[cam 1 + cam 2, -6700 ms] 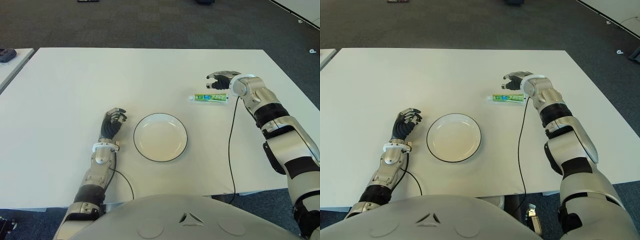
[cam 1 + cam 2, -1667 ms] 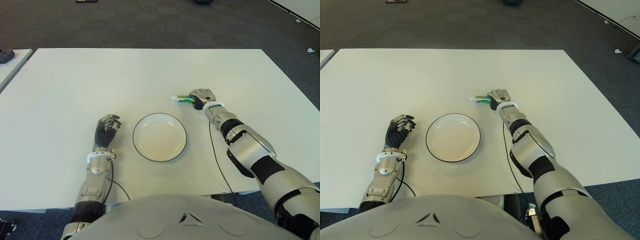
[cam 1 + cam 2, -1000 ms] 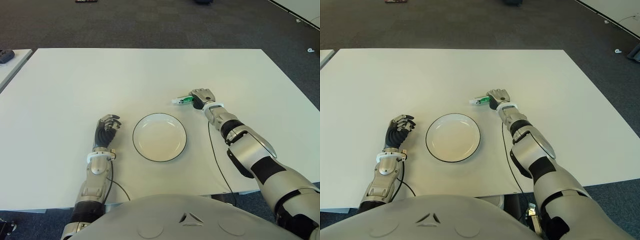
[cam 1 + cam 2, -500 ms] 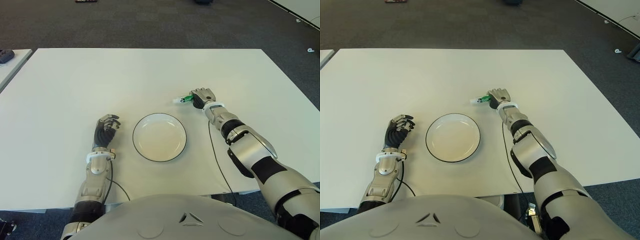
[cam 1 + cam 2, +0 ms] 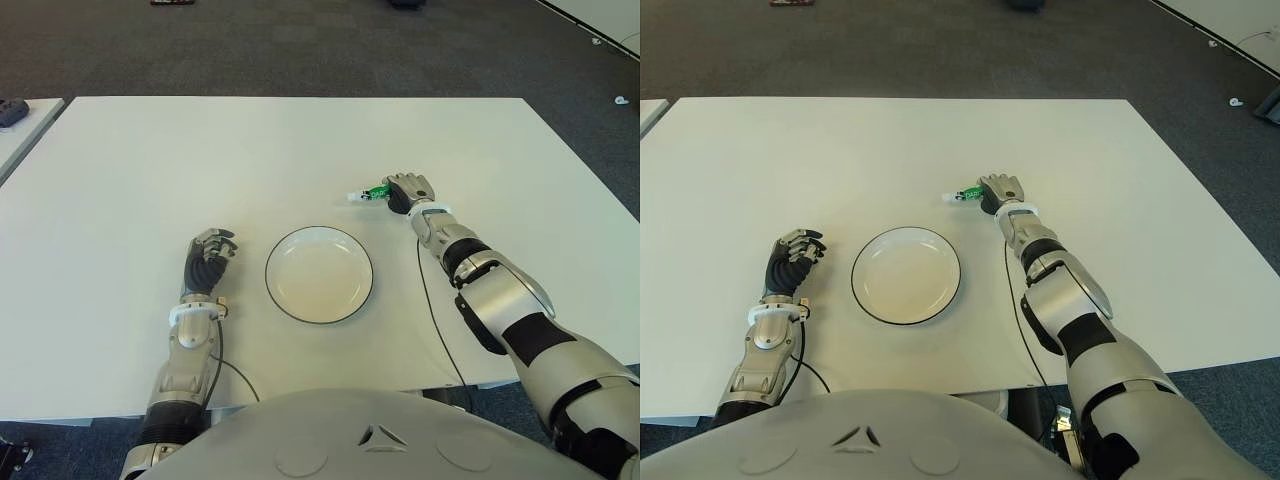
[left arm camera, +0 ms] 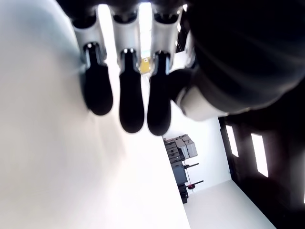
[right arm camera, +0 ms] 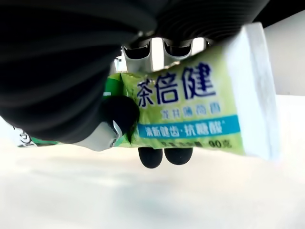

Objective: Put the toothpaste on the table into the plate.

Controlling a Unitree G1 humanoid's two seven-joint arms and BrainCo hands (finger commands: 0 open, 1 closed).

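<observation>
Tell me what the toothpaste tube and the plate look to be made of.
Toothpaste tube: likely flexible plastic laminate, glossy printed green, with a flat crimped white end; the right hand grips it. Plate: probably glazed ceramic or enamel, smooth white with a thin dark rim; the pictures cannot settle which.

The green-and-white toothpaste tube [image 7: 200, 112] looks like glossy printed plastic with a flat crimped end, pinched between smooth black rubbery fingers [image 7: 119, 114]. The round white plate [image 5: 319, 274] with its thin dark rim shines like glazed ceramic. The white desk [image 5: 200, 160] is smooth and matt. The grey carpeted floor [image 5: 300, 45] looks rough.
</observation>
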